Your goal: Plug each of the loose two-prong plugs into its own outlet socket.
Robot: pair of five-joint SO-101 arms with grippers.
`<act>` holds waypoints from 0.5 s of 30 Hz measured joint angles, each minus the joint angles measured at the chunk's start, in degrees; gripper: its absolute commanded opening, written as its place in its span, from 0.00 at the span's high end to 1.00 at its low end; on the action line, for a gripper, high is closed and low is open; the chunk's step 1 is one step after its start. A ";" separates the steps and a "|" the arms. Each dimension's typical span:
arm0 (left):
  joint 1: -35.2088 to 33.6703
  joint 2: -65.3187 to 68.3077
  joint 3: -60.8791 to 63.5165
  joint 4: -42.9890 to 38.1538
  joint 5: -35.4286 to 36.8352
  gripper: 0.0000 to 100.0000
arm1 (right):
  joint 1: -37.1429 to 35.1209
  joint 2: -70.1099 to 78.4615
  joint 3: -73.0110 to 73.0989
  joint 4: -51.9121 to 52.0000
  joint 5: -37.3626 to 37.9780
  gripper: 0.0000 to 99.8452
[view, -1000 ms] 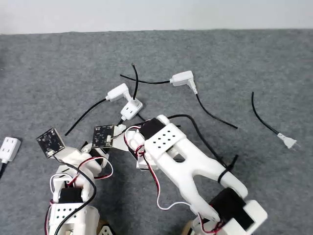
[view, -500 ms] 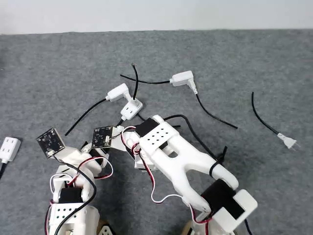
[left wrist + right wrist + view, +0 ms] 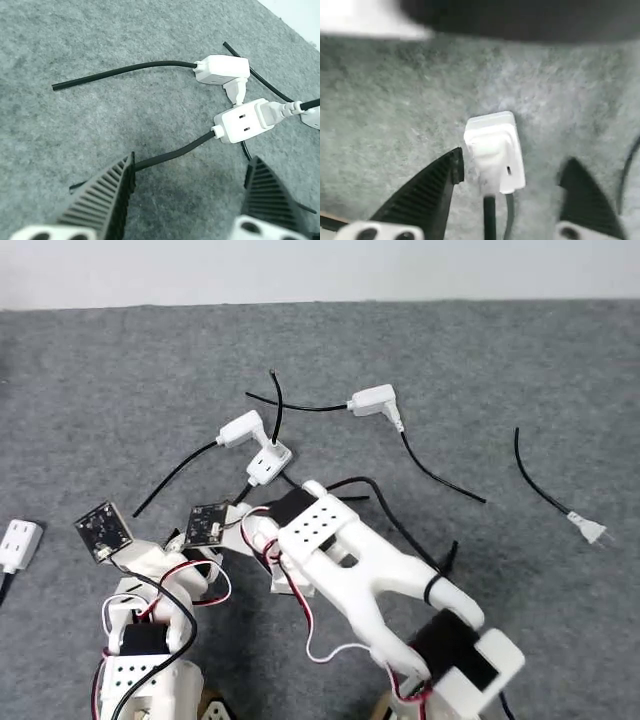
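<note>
A white plug (image 3: 243,428) sits pushed into a white outlet socket (image 3: 268,463) near the table's middle. In the left wrist view the same plug (image 3: 221,69) and socket (image 3: 244,120) lie beyond my open left gripper (image 3: 192,160), which holds nothing. My right gripper (image 3: 515,160) is open, its fingers on either side of a white corded block (image 3: 495,152) on the carpet; I cannot tell whether it is a plug or a socket. A loose two-prong plug (image 3: 591,531) lies at the far right on a black cord. Another white angled plug (image 3: 373,400) lies farther back.
A white outlet socket (image 3: 18,543) lies at the table's left edge. Black cords (image 3: 430,472) cross the grey carpet around the middle. The right arm (image 3: 345,555) stretches low over the centre, beside the left arm (image 3: 150,630).
The right arm has shifted only slightly. The left arm and the plugs have stayed put.
</note>
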 measured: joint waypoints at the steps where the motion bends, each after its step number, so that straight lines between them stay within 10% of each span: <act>1: 0.00 0.00 0.00 0.00 0.00 0.67 | -0.53 -1.32 -1.32 1.41 0.00 0.60; 15: 0.00 0.00 0.00 0.00 -0.70 0.67 | 8.09 -18.64 -26.81 22.95 -0.09 0.60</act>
